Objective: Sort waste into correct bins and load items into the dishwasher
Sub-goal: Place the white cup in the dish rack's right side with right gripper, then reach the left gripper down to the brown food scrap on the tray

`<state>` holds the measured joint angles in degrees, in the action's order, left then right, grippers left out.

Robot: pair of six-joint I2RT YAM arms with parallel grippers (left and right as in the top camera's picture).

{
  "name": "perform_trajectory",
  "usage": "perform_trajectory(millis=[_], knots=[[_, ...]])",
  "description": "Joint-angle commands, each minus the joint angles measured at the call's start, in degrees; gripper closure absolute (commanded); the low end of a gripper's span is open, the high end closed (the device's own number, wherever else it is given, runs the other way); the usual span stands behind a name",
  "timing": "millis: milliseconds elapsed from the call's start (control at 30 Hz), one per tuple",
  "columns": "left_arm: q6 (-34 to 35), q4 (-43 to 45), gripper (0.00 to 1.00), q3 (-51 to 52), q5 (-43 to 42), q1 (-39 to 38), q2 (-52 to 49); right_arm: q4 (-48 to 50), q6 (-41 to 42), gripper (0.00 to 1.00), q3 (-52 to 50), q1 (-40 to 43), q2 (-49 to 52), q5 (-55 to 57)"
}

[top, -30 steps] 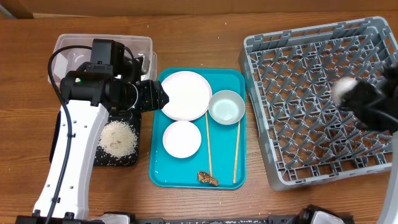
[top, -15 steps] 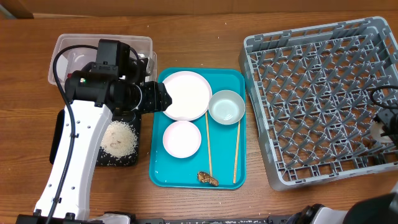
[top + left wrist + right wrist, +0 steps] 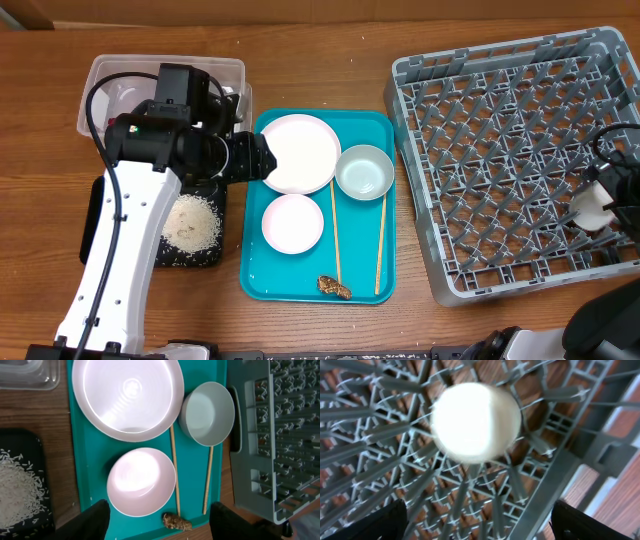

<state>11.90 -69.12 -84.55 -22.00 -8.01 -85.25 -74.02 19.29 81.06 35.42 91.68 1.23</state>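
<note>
The white cup (image 3: 476,421) rests in the grey dish rack (image 3: 500,150) near its right edge, and it also shows in the overhead view (image 3: 592,207). My right gripper (image 3: 480,525) is open above it, fingers wide and clear of the cup. My left gripper (image 3: 160,525) is open and empty, hovering over the teal tray. Below it lie the white plate (image 3: 127,395), grey bowl (image 3: 207,412), pink bowl (image 3: 141,481), two chopsticks (image 3: 174,470) and the brown lump (image 3: 176,521). Rice (image 3: 190,222) lies on the black tray (image 3: 200,258). The wrapper and napkin are not visible.
The teal serving tray (image 3: 262,280) sits mid-table between the bins and the rack. The clear tub (image 3: 110,75) stands at the back left, partly covered by my left arm (image 3: 160,140). My right arm (image 3: 625,175) reaches in from the right edge.
My right gripper carried the cup from the rack's upper right down to its right edge and let go of it. My left arm shifted slightly right, then stayed still.
</note>
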Motion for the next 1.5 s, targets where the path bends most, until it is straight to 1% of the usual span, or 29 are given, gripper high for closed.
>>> perform_trajectory(millis=[0, 67, 200, 267, 333, 367, 433, 533, 633, 733, 833, 1000, 1133, 1200, 1300, 1467], knots=[[-3.78, -0.5, 0.34, -0.76, 0.2, -2.34, -0.22, -0.94, -0.81, 0.07, 1.77, -0.39, -1.11, -5.38], [-5.09, -0.76, 0.34, -0.68, 0.72, -4.02, -0.24, -1.27, -2.49, 0.08, 1.97, -0.85, -2.14, -8.22], [-5.75, -2.73, 0.34, -0.33, 9.11, -9.62, -0.24, -1.36, -6.36, 0.08, 1.95, -3.65, -6.14, -14.38], [-5.77, -3.76, 0.33, 0.55, 12.59, -13.38, -0.24, -1.53, -8.79, 0.08, 1.95, -6.54, -8.52, -16.39], [-5.77, -4.07, 0.31, 1.62, 13.64, -15.98, -0.24, -1.81, -9.51, 0.07, 1.95, -8.96, -9.94, -16.55], [-5.35, -4.07, 0.3, 3.37, 13.57, -19.06, -0.26, -2.08, -10.45, 0.06, 1.95, -11.41, -10.88, -16.55], [-1.95, -4.04, 0.3, 5.49, 13.46, -21.99, -0.37, -2.45, -10.8, 0.05, 1.95, -13.97, -11.28, -16.44], [5.77, -3.87, 0.27, 9.35, 13.38, -25.83, -0.83, -2.64, -10.84, 0.05, 1.73, -16.57, -11.26, -16.33], [12.83, -2.64, 0.23, 13.88, 12.41, -29.38, -1.27, -2.69, -10.82, 0.04, 1.62, -17.42, -11.26, -16.33], [15.58, 0.33, 0.21, 18.56, 10.84, -32.2, -1.38, -2.89, -10.8, 0.04, 1.62, -17.42, -11.26, -16.35], [16.0, 4.94, 0.2, 23.26, 9.49, -34.86, -1.38, -3.13, -10.8, 0.04, 1.62, -17.42, -11.26, -16.35], [15.39, 12.22, 0.2, 28.85, 9.92, -37.64, -1.4, -3.3, -10.8, 0.04, 1.62, -17.42, -11.26, -16.35], [18.16, 15.28, 0.2, 32.04, 9.92, -37.83, -1.68, -3.87, -10.8, 0.04, 1.62, -17.42, -11.26, -16.35], [18.14, 16.87, 0.2, 33.55, 9.94, -37.83, -1.73, -3.89, -10.8, 0.04, 1.62, -17.42, -11.26, -16.35], [17.77, 19.21, 0.19, 34.73, 10.14, -37.83, -1.75, -3.89, -10.8, 0.04, 1.62, -17.42, -11.26, -16.35], [14.51, 22.14, 0.18, 35.47, 10.14, -37.99, -1.75, -3.91, -10.8, 0.04, 1.62, -17.42, -11.26, -16.37]])
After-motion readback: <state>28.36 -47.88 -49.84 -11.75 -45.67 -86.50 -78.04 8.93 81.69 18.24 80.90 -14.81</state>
